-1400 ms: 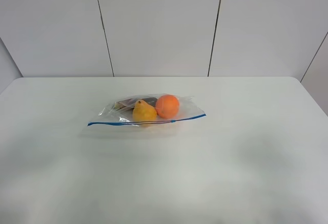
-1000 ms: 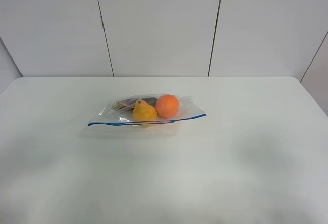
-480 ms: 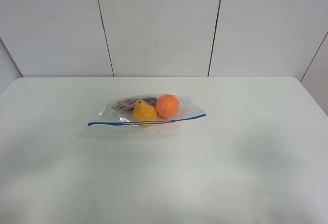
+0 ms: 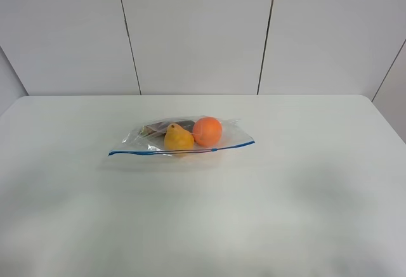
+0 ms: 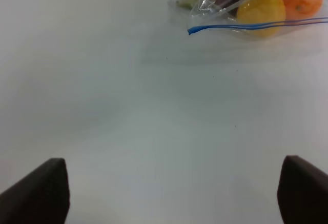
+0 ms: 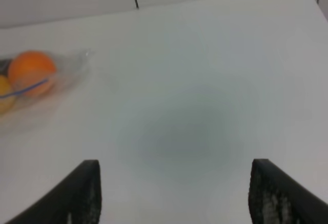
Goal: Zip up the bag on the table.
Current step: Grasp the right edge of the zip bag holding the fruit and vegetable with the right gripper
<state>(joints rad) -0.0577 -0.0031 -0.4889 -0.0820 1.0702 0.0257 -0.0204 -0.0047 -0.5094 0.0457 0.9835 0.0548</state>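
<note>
The clear bag lies flat on the white table, its blue zip strip along the near edge. An orange ball, a yellow fruit and a dark item show through it. No arm shows in the exterior high view. In the left wrist view the bag lies far ahead of my left gripper, whose dark fingers stand wide apart and empty. In the right wrist view the bag lies off to one side of my right gripper, also open and empty.
A white panelled wall stands behind the table. The table's rounded far corner shows at the right. Faint arm shadows lie on the near part of the tabletop.
</note>
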